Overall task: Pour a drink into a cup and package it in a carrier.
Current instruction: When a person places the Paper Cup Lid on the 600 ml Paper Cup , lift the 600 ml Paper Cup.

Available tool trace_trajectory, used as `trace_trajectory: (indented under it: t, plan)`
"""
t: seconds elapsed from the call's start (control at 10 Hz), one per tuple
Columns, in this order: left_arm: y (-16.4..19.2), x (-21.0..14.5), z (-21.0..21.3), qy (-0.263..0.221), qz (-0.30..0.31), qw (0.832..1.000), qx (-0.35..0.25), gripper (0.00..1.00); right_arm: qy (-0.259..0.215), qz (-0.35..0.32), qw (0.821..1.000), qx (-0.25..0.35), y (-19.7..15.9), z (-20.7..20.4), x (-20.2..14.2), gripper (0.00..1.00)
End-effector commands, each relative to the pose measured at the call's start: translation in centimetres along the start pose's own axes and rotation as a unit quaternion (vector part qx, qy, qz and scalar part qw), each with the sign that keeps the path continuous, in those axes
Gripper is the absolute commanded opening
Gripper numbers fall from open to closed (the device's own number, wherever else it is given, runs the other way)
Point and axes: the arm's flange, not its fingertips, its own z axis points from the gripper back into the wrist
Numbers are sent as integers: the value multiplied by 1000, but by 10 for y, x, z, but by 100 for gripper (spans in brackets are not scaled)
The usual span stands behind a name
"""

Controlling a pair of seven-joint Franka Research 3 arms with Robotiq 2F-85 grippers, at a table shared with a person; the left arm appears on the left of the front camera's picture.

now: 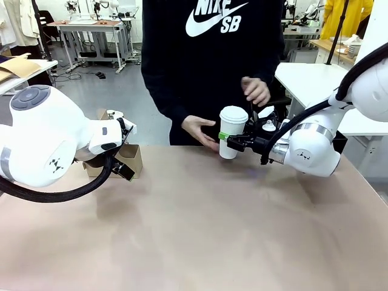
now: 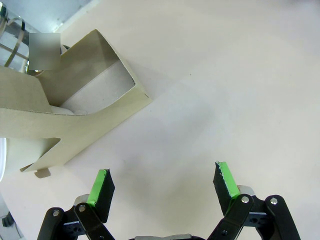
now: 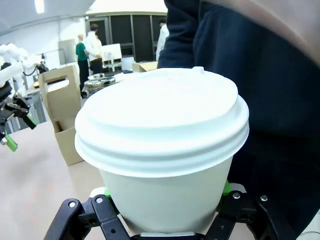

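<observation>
Two fingers of my right gripper (image 1: 233, 141) are clamped around the white paper cup (image 1: 232, 132), near the middle of its wall and under the lid (image 3: 160, 115). The cup is upright above the far side of the table (image 1: 194, 230), just beside the person's hand (image 1: 200, 130). I can't tell whether it touches the tabletop.

I judge that thin paper wall to be soft. Squeeze harder and it will dent, and the lid could pop. With the lid on I can't see how full it is, so I'd treat it as bottom-heavy and sloshy and keep it vertical. The present hold suits me, since the taper stops it slipping down through the pads (the lid rim is no place to grab).

My left gripper (image 2: 163, 180) is spread wide and holds nothing, hanging over bare table just beside the carrier (image 2: 75, 125). That brown cardboard looks light and likely to skid or tip, so I'd steady it by its base wall rather than the tall handle tab.
</observation>
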Motion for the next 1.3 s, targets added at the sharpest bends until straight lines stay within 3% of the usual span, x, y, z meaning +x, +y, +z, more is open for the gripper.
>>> trace_trajectory:
  t: [0.0, 1.2]
  plan:
    - [0, 0, 0, 0, 0, 1000, -1, 100, -4, 2, 1000, 0, 2, -1, 6, 80]
    - [0, 0, 0, 0, 0, 1000, -1, 100, 0, 0, 1000, 0, 0, 0, 0, 80]
